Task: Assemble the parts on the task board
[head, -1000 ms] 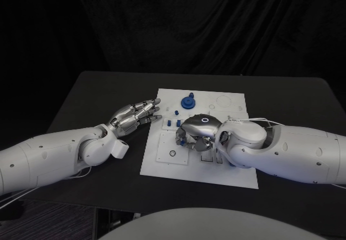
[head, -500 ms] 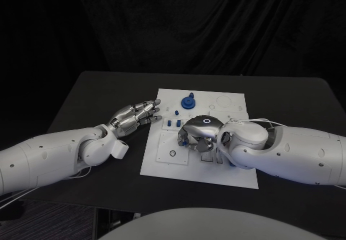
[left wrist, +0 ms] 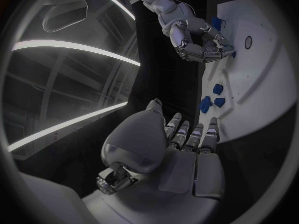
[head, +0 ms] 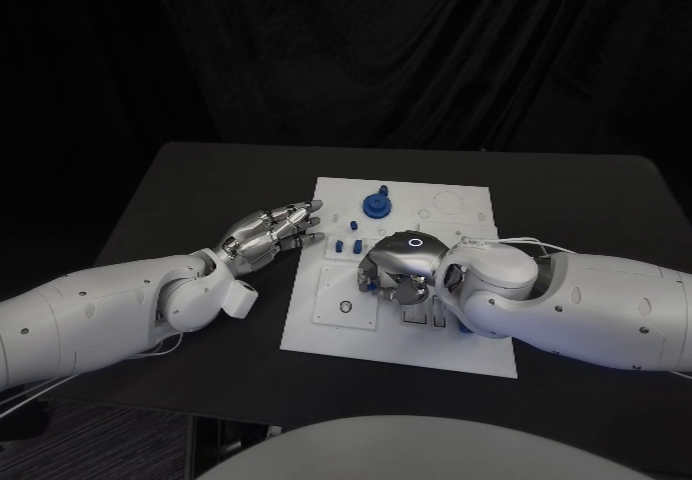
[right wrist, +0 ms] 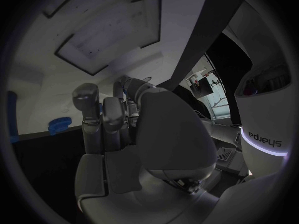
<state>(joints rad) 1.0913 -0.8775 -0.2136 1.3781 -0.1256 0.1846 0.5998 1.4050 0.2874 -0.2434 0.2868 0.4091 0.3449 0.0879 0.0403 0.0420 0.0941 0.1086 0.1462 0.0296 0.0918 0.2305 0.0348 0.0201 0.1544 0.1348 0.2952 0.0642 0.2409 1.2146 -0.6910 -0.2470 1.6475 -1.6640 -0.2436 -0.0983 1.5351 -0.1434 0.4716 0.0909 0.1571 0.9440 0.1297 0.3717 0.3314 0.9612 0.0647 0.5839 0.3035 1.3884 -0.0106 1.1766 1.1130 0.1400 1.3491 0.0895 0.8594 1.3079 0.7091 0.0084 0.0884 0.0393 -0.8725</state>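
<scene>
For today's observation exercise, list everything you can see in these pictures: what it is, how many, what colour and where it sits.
Table: one, black, under everything.
Task board: one, white, middle of the table.
Round part: one, blue, standing at the board's far end.
Small parts: a few, blue, near the board's left edge, close to the left hand's fingertips.
Ring mark: one, dark, on the board's near left area.
Left hand: one, silver, fingers extended, holding nothing, beside the board's left edge.
Right hand: one, silver, fingers curled down over the board's middle; it is most likely holding a small blue part.
</scene>
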